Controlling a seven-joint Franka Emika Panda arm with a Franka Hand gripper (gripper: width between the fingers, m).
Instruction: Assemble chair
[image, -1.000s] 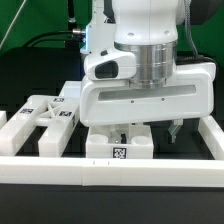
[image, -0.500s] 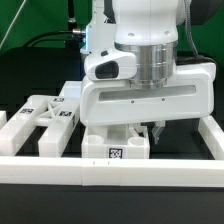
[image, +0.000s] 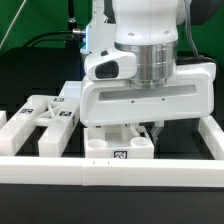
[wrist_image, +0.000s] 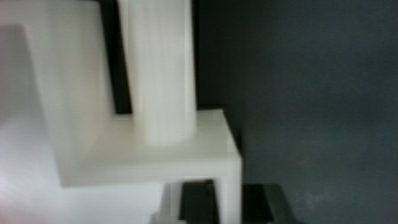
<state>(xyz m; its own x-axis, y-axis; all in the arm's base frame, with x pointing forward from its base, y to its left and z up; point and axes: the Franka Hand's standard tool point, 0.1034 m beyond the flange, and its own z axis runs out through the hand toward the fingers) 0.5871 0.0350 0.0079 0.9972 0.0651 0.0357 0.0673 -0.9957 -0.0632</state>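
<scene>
- Fingers (image: 153, 130) are now clenched together under the wrist, where a second ago they were spread wide. The seat block's side wall is between them, though the arm (image: 150, 90) hides much of that spot.
- They straddle the seat block's side wall, at its edge on the exterior view's right. Most likely they touch it.
- The seat block rests on the table (image: 188, 150), just behind the front border rail (image: 60, 170), and appears to have shifted slightly sideways.
- The X-braced frame (image: 45, 112) lies unmoved on the exterior view's left.
- Closed like this, the fingers probably grip the block by its side wall.
- The wrist view gives only blurred white pieces (wrist_image: 151, 150), too close to identify.
</scene>
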